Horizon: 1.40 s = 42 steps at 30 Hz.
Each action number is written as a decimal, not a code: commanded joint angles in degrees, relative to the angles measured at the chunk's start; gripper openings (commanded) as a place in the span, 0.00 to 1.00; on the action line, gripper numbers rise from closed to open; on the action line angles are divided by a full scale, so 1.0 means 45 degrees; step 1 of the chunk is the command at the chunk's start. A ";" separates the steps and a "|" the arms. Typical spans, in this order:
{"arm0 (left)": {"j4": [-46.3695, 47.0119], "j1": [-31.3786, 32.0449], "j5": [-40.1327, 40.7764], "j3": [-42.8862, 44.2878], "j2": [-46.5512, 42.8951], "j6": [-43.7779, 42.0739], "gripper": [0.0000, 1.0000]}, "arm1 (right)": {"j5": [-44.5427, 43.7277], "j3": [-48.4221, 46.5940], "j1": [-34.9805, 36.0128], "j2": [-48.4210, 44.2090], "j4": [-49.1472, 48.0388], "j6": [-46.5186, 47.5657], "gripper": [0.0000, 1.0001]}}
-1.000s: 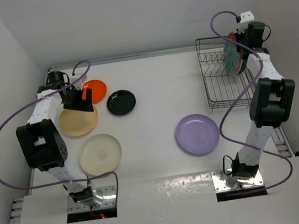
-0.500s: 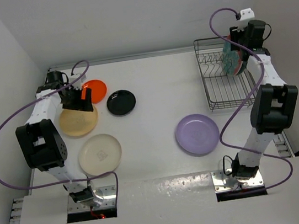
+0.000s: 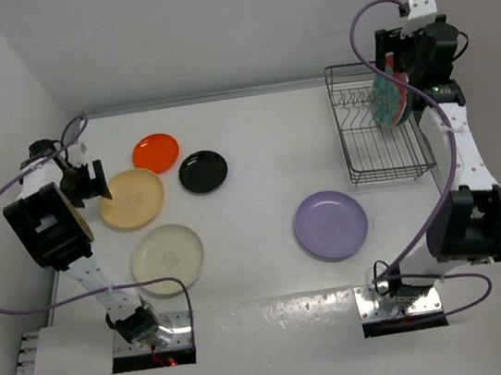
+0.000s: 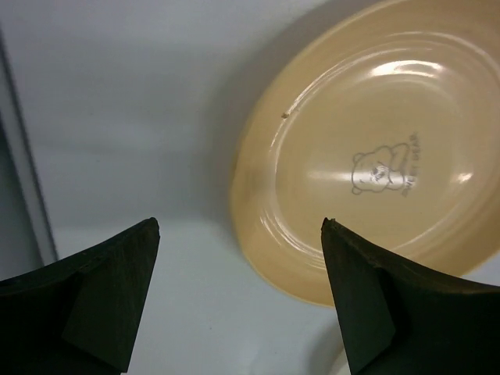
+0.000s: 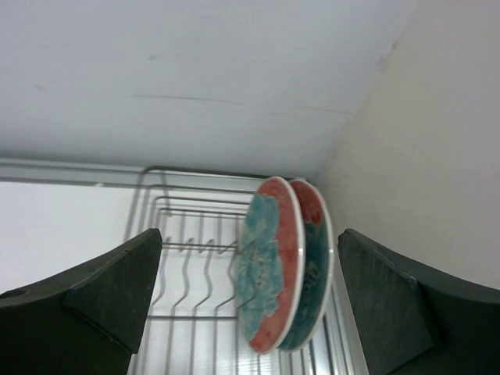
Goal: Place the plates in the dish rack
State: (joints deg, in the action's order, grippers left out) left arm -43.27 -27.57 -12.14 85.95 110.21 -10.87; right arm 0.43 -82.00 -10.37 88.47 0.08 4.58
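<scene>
Red-teal plates [image 5: 269, 266] upright in rack [image 3: 343, 128], left end effector [image 4: 238, 226] spread, right end effector [image 5: 246, 234] spread

Orange plate [image 3: 155, 151]: vivid, plain.
Black plate [image 3: 203, 171]: glossy, plain.
Tan-yellow plate [image 4: 375, 156]: glossy, small grey bear outline with grey lettering at centre.
Cream plate [image 3: 167, 259]: faint grey mark at centre.
Lavender plate [image 3: 330, 224]: plain.
Two floral plates [image 5: 269, 262]: red ground, teal flower pattern, pale rim.
Dish rack [image 3: 366, 148]: dark grey wire.
Tabletop [image 3: 261, 195]: white.
</scene>
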 commanded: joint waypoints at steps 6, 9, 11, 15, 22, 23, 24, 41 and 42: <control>0.0122 0.0053 0.0410 0.0470 0.1893 -0.0181 0.75 | 0.0687 0.1951 0.1581 -0.2606 -0.0056 -0.0295 0.93; 0.0259 0.0053 0.0530 0.0470 0.2342 -0.0181 0.49 | 0.0745 0.2459 0.2127 -0.3114 0.0253 -0.0314 0.91; 0.0259 0.0053 0.0413 0.0470 0.2344 -0.0181 0.34 | 0.0823 0.2557 0.2613 -0.3331 0.0587 -0.0256 0.88; 0.0259 0.0053 0.0159 0.0586 0.1721 -0.0473 0.00 | 0.1290 0.2538 0.3493 -0.3701 0.1173 -0.0373 0.84; -0.0618 -0.0064 -0.2135 0.2224 -0.0447 -0.1645 0.00 | 0.3534 0.1544 0.4860 -0.3118 0.2424 -0.0918 0.79; -0.0929 0.0052 -0.2610 0.2943 -0.0681 -0.1646 0.00 | 0.3983 0.1426 0.5173 -0.3039 0.2463 -0.1384 0.79; -0.1068 0.0401 -0.2982 0.3298 -0.1147 -0.1801 0.00 | 0.4142 0.1270 0.5350 -0.2555 0.2309 -0.1814 0.81; -0.1967 0.6419 -0.6597 0.5781 -0.1309 -0.1685 0.00 | 0.6862 -0.0277 0.8183 0.2996 -0.1150 -0.7912 0.84; -0.1967 0.6420 -0.6985 0.5782 -0.1308 -0.1685 0.00 | 0.6820 -0.0178 0.8203 0.3055 -0.1130 -0.7912 0.77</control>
State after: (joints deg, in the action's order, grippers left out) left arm -51.48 1.43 -38.13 108.95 104.18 -19.35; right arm 30.50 -82.26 25.89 102.52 -0.99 -27.49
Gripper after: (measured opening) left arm 0.043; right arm 0.795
